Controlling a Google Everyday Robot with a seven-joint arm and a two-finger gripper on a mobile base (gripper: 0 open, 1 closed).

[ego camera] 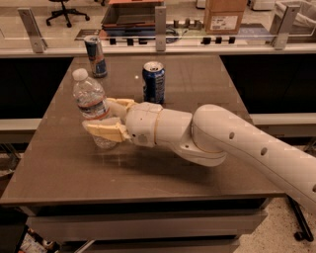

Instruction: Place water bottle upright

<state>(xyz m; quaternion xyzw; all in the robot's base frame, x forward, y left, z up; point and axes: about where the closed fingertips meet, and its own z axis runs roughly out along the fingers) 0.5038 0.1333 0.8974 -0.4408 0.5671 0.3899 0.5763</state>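
The water bottle (92,105) is clear ribbed plastic with a white cap and an orange-red label band. It stands nearly upright, leaning slightly left, on the left part of the brown table (148,173). My gripper (106,118) reaches in from the right, its two tan fingers on either side of the bottle's lower half, opening. The bottle's base looks to rest on the table. The near finger (103,131) covers part of the lower body.
A blue soda can (154,82) stands just behind my wrist. A slim blue-silver can (96,56) stands at the far left of the table. A railing with posts and a cardboard box (224,15) lie beyond the far edge.
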